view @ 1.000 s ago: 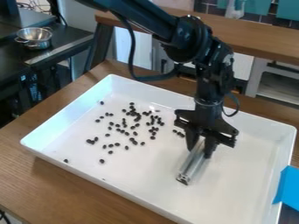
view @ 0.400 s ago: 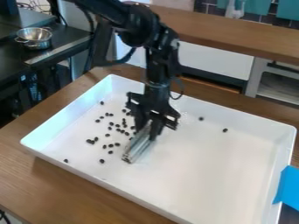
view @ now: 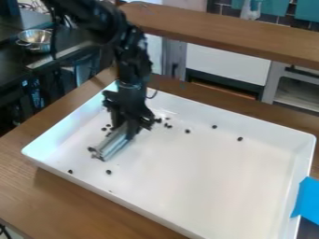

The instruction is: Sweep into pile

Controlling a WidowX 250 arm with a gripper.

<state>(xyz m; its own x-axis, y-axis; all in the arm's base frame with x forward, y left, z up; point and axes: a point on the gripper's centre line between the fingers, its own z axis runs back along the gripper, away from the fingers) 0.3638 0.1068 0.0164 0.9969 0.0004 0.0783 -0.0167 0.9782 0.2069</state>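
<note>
Camera view: hanging down from upper L over tray (view: 199, 186), clasping slanted bar (view: 114, 145) w/ jaws, nr beans (view: 108, 172).

The black two-finger gripper (view: 123, 127) carries a broad, angular black bracket (view: 113, 101) at its top. Just above the gripper, a narrow pale grey band (view: 129, 86) rings the black wrist section. Beside that, a thin black cable (view: 154, 94) bows outward. Farther up from the gripper are blocky black joint housings (view: 132, 49), then a thick, rounded black arm segment (view: 93, 17).
</note>
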